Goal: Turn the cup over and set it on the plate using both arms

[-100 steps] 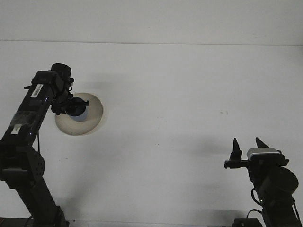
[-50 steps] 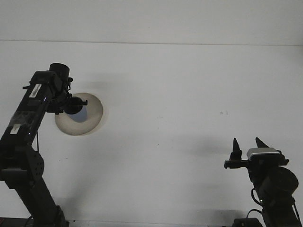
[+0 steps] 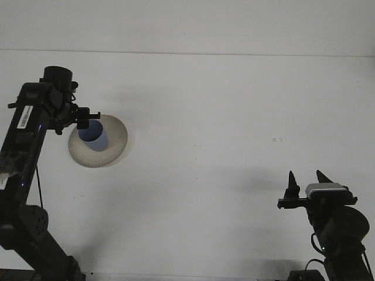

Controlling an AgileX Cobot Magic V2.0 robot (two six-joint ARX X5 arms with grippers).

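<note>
Blue cup (image 3: 93, 138) now upright on beige plate (image 3: 115, 146), let go; left claw (image 3: 85, 119) spread, drawn back up-left. Right claw (image 3: 306, 182) spread, idle over desk (image 3: 222, 117). Placement seemingly done.

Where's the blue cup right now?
In the front view the blue cup stands on the beige plate at the table's left side, just below the left gripper.

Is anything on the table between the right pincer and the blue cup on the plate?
Nothing visible: only bare white table lies between the right pincer and the blue cup on the round beige plate.
</note>
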